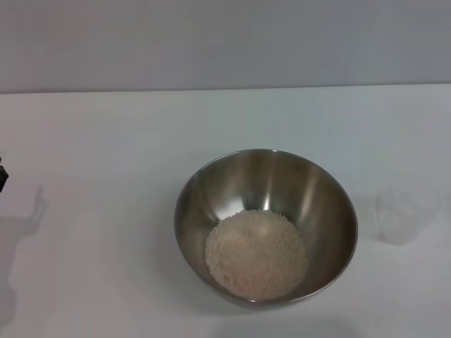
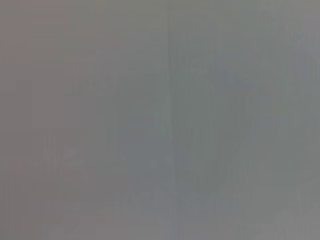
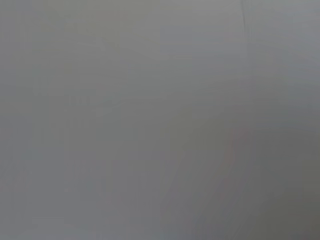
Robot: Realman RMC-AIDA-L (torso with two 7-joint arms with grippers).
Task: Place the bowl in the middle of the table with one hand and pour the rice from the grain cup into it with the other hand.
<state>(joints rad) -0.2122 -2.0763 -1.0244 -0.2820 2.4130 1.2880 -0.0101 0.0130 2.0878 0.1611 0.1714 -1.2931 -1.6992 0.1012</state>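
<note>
Inspection of the head view finds the bowl [image 1: 266, 227] standing upright on the table [image 1: 106, 141], near the middle of the visible surface and slightly toward the near edge. The rice [image 1: 256, 255] lies inside it as 1 heap against the near side of the bowl floor; no grains are visible on the table around it. The grain cup [image 1: 403, 213] stands upright on the table to the robot's right of the bowl, apart from it and not touching, and appears empty, though its clear wall makes this hard to confirm. Only a dark sliver at the left edge of the head view, with a shadow on the table beside it, hints at the left arm; neither claw is visible, and both wrist views show only a featureless grey field, so whether the left claw or the right claw is open or closed cannot be told. Judgement: placing and pouring look complete, and the step in hand is withdrawal and parking of both arms. To do that well, each arm should lift clear vertically before travelling sideways, so that nothing brushes the light cup or the bowl rim. The cup would tip at a slight touch; the bowl, resting on a rounded base, could rock and shift the rice. Arms should finish well apart from both items, leaving the bowl central and the cup upright.
</note>
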